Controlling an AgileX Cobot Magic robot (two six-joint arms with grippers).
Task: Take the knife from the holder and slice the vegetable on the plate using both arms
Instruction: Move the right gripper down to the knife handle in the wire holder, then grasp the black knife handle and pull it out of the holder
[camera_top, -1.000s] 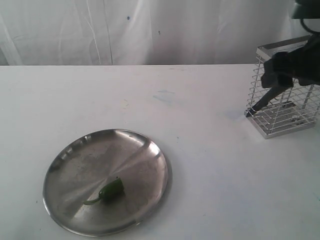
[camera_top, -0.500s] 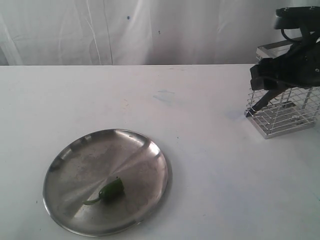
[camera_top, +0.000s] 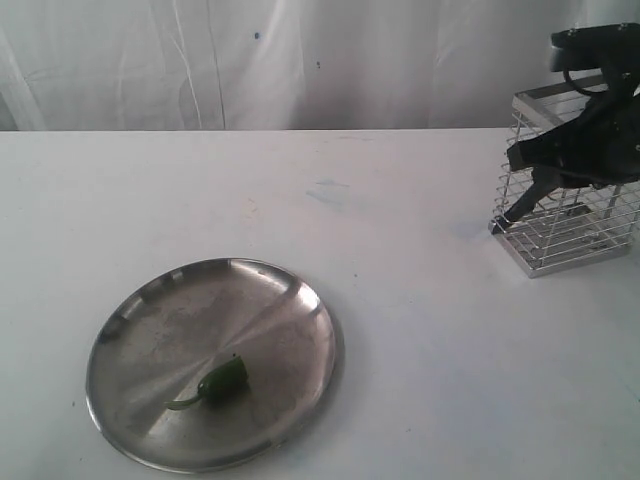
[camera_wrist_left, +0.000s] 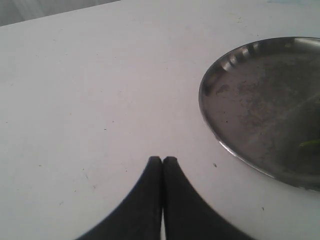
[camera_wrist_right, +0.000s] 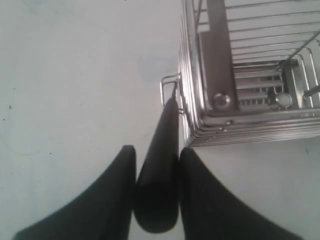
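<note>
- I count one plate, one vegetable, one holder, one knife and two grippers across my three views.
- I can read no brand, label or writing in any view.
- The vegetable lies on the plate, in the half nearer the exterior camera. Its long axis runs diagonally, with the thin stem trailing toward the lower left of that view.
- The plate sits on the white table, well apart from the holder at the far right.
- The holder stands upright on the table.
- The right gripper is clamped on the knife's black handle, one finger on each side.
- The knife's long axis runs from the gripper toward the holder; its far end reaches a small wire loop at the holder's outer corner. Whether it touches the loop, I cannot tell.
- The left gripper has its fingertips pressed together with nothing between them. It hangs over bare table just beside the plate's rim.
</note>
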